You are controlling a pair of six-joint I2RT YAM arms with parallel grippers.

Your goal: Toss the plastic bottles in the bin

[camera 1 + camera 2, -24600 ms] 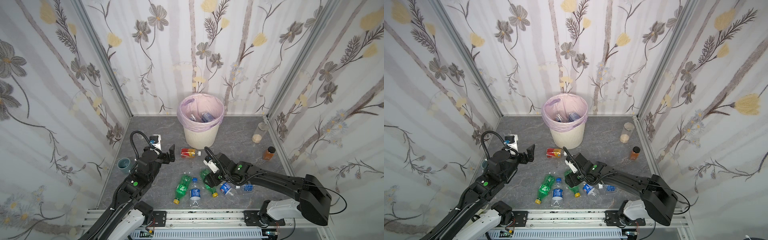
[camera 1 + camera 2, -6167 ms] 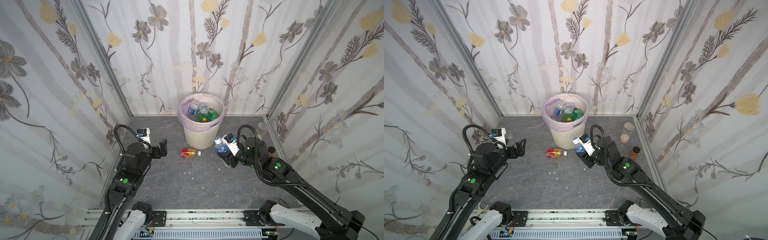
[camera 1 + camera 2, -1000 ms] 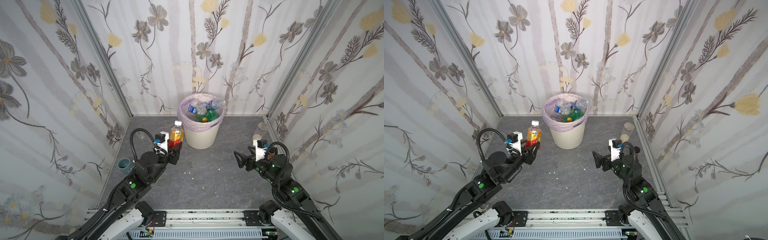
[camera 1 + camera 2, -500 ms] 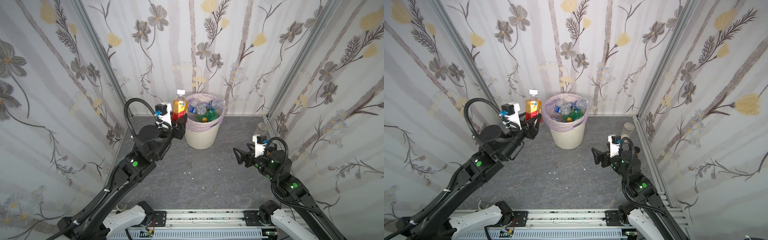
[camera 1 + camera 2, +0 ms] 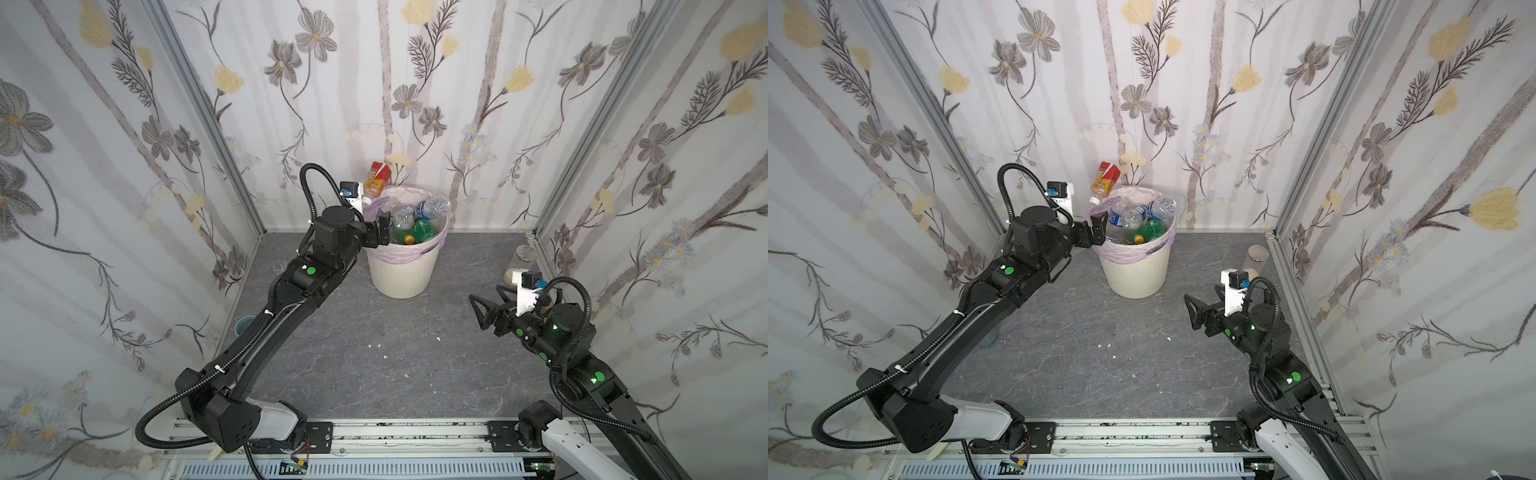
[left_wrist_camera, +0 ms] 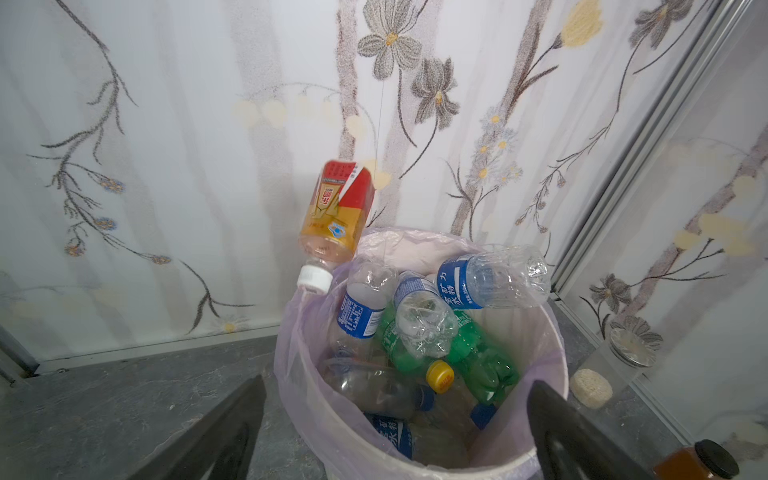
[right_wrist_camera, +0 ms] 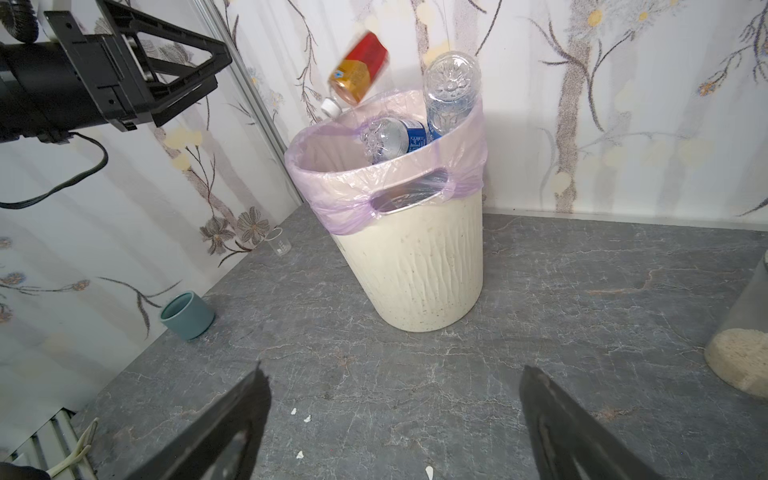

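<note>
The step in hand is the drop of the red-and-yellow bottle [image 6: 336, 212]. It is in the air, cap down and tilted, at the upper middle of both top views. It touches neither jaw of the left gripper [image 5: 380, 226], and its white cap is just above the far-left edge of the bin [image 5: 401, 274]. The left gripper's jaws stand wide apart and empty, level with the bin's rim on its left side. The right gripper [image 5: 1198, 313] is also spread wide and holds nothing. It hovers low over the grey tabletop [image 5: 374, 353] at the right of the frame, well apart from the bin. The plastic bottles [image 6: 419, 324] already in the bin, clear with blue labels and green with a yellow cap, are piled almost to the pink liner, and 1 clear bottle pokes above the rim. No other bottle shows on the tabletop, so this looks like the last 1 and the task seems nearly done. Because the cap is so close to the liner's edge, the bottle may clip the rim or bounce off the pile. The next move calls for watching where it lands. If it falls outside, the left gripper must come down, close on it and carry it further over the opening.
</note>
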